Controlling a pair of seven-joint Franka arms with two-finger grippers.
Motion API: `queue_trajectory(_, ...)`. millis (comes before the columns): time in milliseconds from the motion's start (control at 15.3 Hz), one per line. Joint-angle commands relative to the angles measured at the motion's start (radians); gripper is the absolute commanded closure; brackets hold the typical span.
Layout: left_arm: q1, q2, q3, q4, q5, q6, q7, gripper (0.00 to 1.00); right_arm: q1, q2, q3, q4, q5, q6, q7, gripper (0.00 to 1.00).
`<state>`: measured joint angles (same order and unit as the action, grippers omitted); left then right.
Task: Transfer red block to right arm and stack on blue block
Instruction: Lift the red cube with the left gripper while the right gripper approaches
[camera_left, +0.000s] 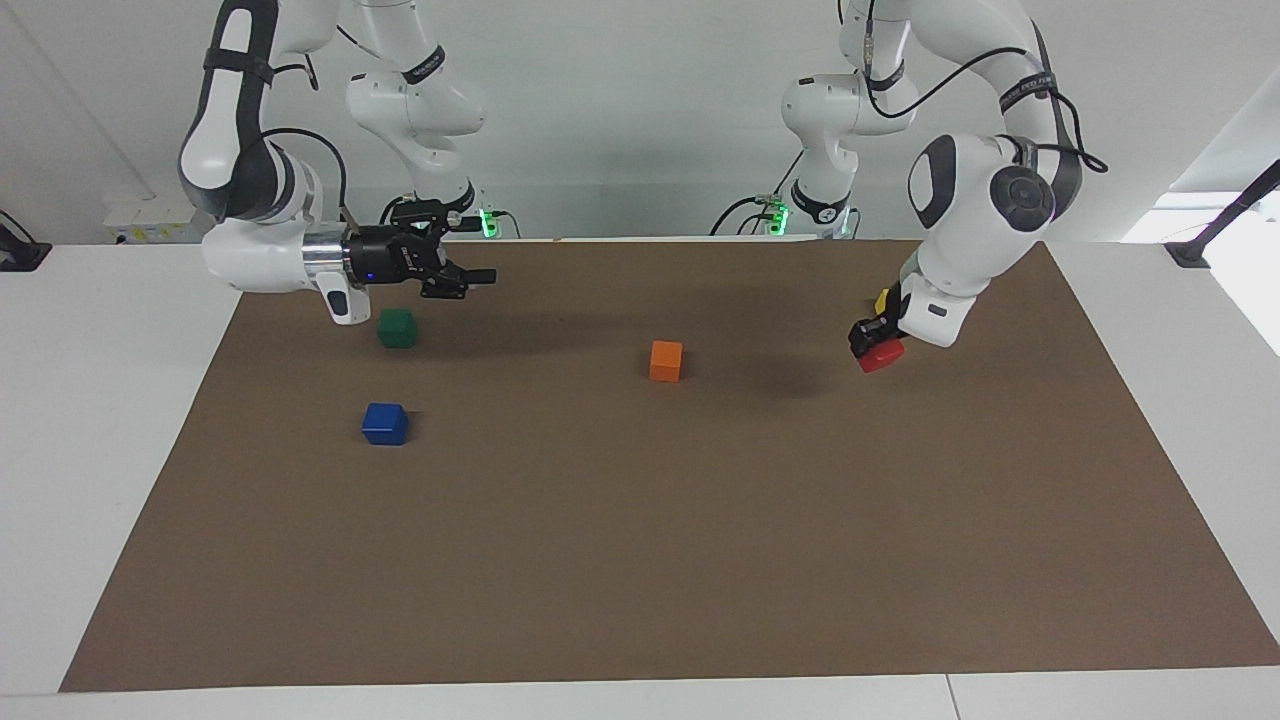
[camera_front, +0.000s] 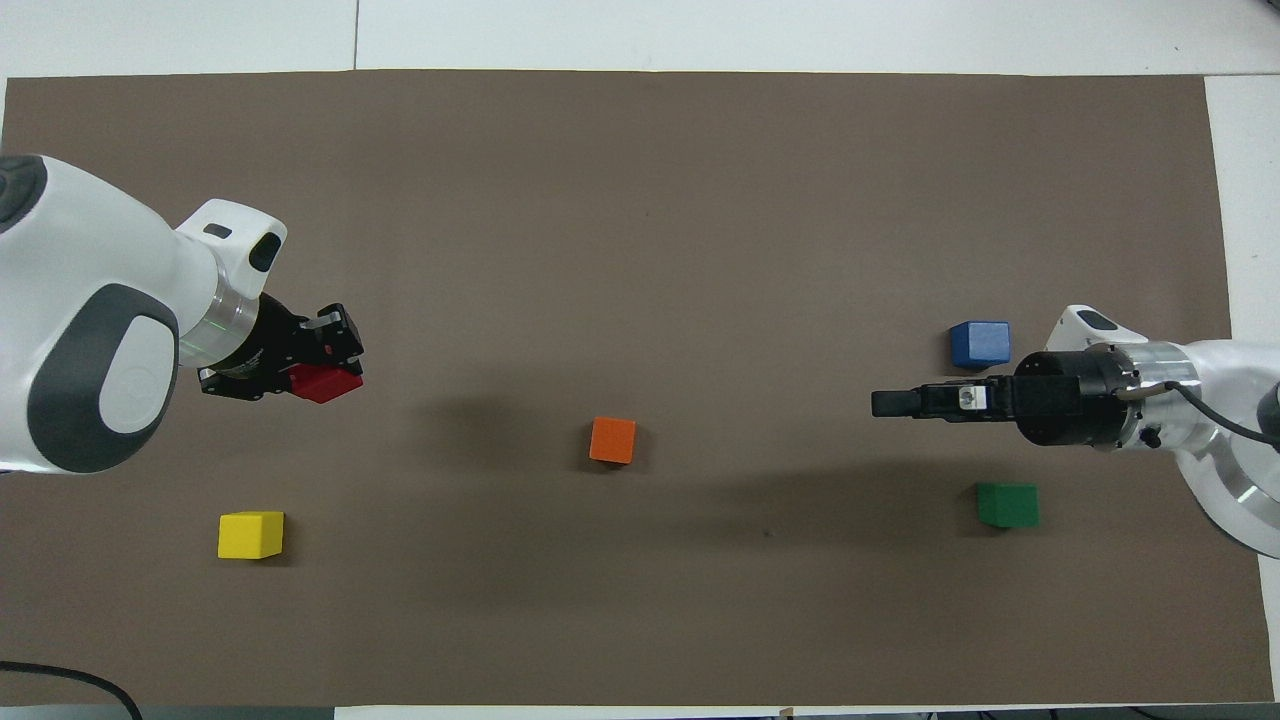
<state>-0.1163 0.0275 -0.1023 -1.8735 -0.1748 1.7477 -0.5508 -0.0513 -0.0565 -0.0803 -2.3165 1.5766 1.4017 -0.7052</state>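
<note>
- Red block, a small glossy cube, is pinched in the left gripper and hangs tilted, clear of the mat, over the left arm's end of the table.
- Yellow cube lies on the mat near that gripper, closer to the robots; in the facing view the arm hides most of it.
- Brown mat, flat and matte with straight edges, covers nearly the whole table; bare white table shows as strips along its sides.
- Orange cube stands alone at the mat's middle, between the two grippers and well apart from both, with open mat all round it.
- Right arm, white with a silver wrist ring, reaches level over its own end of the mat; the black right gripper points toward the middle with its fingers spread and nothing between them.
- Dark green cube sits on the mat just under the right arm's wrist, not touched.
- Blue block rests flat on the mat farther from the robots than the green cube, apart from it, its top face free.
- Broad stretch of mat farthest from the robots carries nothing.
</note>
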Motion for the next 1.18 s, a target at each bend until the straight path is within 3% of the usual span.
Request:
queue_trajectory(0, -0.02, -0.047, -0.057, 0.101, -0.131, -0.114, -0.252, 1.0, 0.05, 0.007, 0.001, -0.079, 0.178, -0.081, -0.104, 0.0)
queue_trajectory(328, -0.02, -0.07, -0.255, 0.152, -0.381, -0.073, -0.87, 1.0, 0.091, 0.147, 0.004, -0.103, 0.316, -0.358, -0.215, 0.0)
queue_trajectory(459, -0.022, -0.078, -0.278, 0.152, -0.491, -0.037, -1.1, 1.0, 0.135, 0.197, 0.004, -0.109, 0.373, -0.459, -0.246, 0.0)
queue_trajectory(721, -0.025, -0.095, -0.344, 0.132, -0.549, 0.139, -1.369, 1.0, 0.174, 0.228, 0.004, -0.109, 0.376, -0.489, -0.24, 0.0)
queue_trajectory(852, -0.072, -0.098, -0.366, 0.113, -0.551, 0.24, -1.414, 1.0, 0.215, 0.301, 0.004, -0.101, 0.401, -0.561, -0.284, 0.0)
queue_trajectory(1114, -0.144, -0.149, -0.367, 0.001, -0.551, 0.363, -1.505, 1.0, 0.252, 0.372, 0.005, -0.089, 0.413, -0.628, -0.304, 0.0)
